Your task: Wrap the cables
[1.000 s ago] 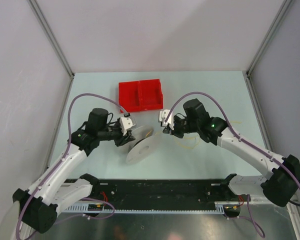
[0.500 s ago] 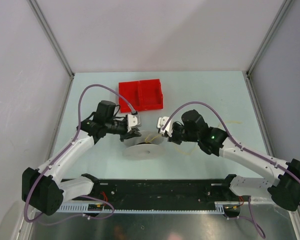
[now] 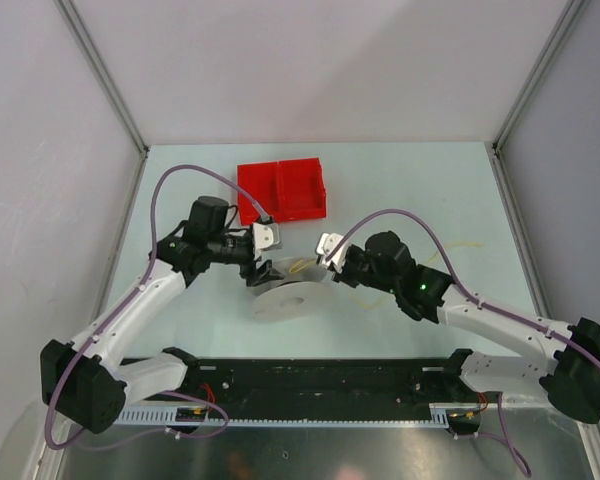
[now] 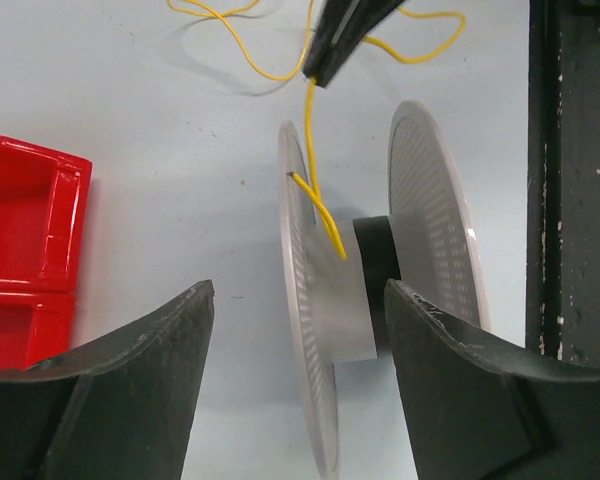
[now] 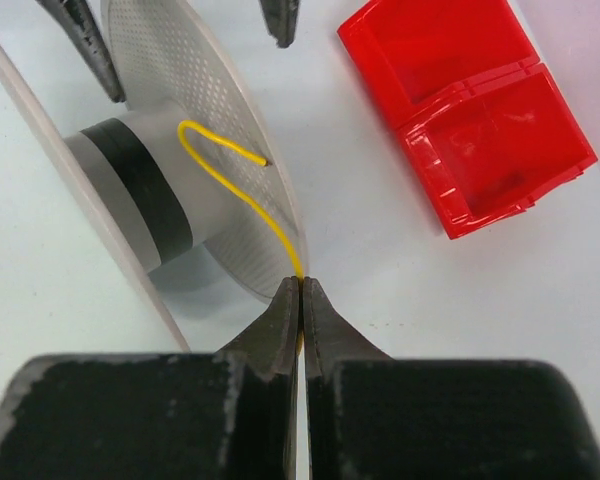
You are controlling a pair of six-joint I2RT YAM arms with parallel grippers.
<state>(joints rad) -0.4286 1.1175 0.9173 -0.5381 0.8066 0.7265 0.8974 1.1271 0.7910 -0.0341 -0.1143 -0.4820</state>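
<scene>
A clear reel (image 3: 288,292) with a black-banded hub (image 4: 372,262) stands on edge on the table. The cable is a thin yellow wire (image 4: 314,170); its end hooks into one flange (image 5: 242,150) and it runs across the hub. My right gripper (image 5: 300,285) is shut on the wire just outside the flange rim. My left gripper (image 4: 298,295) is open and straddles that flange, one finger (image 4: 130,380) outside it, the other (image 4: 460,380) by the hub, neither touching. The loose wire (image 4: 410,45) trails in kinked loops on the table behind the right gripper (image 3: 330,268).
A red two-part bin (image 3: 282,189) sits behind the reel, close to the left wrist (image 3: 265,238). More yellow wire (image 3: 468,243) lies toward the table's right edge. A black rail (image 3: 320,380) runs along the near edge.
My left jaws spread wider. The reel has turned and tilted. The right gripper moved slightly nearer, still pinching the wire.
</scene>
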